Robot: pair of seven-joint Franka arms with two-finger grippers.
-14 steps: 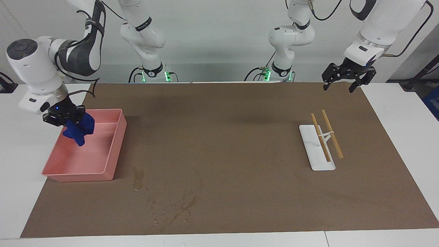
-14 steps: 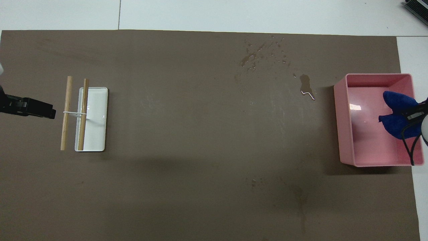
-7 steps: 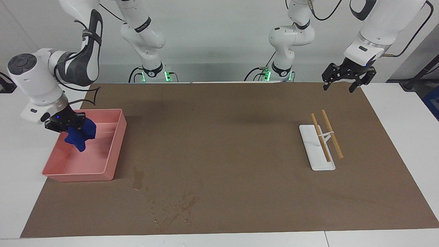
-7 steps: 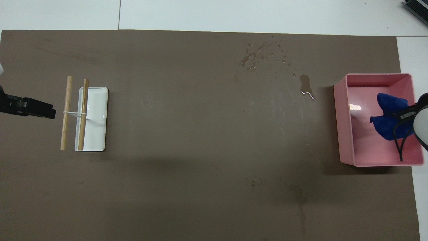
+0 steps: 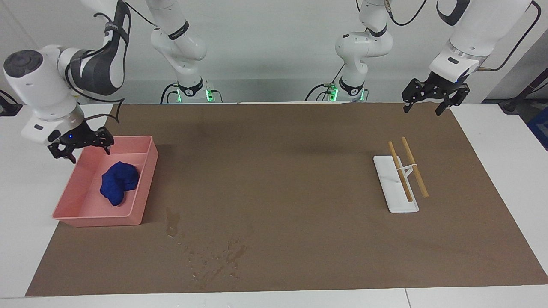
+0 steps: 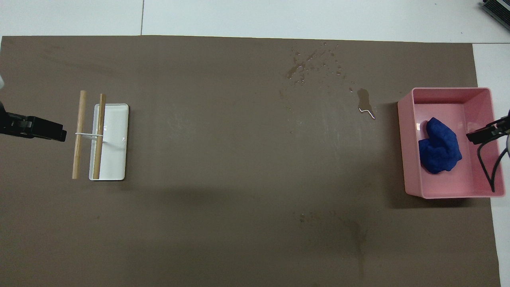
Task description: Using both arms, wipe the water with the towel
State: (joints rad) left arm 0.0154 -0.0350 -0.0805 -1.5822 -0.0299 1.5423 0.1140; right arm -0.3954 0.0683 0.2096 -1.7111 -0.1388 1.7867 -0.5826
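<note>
Towel point(image 5: 118, 182) now lies crumpled on the floor of the pink tray point(image 5: 143, 184), while half a second ago it hung from the right gripper point(image 5: 81, 147) above this tray. The right gripper is released now, its fingers spread apart and empty, and it hovers over the tray's edge that is nearest to the right arm's base, at about 11 o'clock from the towel in the facing view. In the overhead view only one black fingertip of it shows, at 3 o'clock from the towel; the rest is cut off by the picture's border.

The left gripper point(image 5: 435, 102) has not moved. It waits in the air with fingers open over the mat's point(image 5: 299, 171) side at the left arm's end, at about 1 o'clock from the white holder point(image 5: 387, 186) with two wooden sticks point(image 5: 414, 167).

The water point(image 5: 214, 254) stays unwiped on the mat: one dark blotch close to the tray's corner and scattered small drops farther from the robots, at about 5 o'clock from the tray in the facing view. The smallest drops are hard to make out.
</note>
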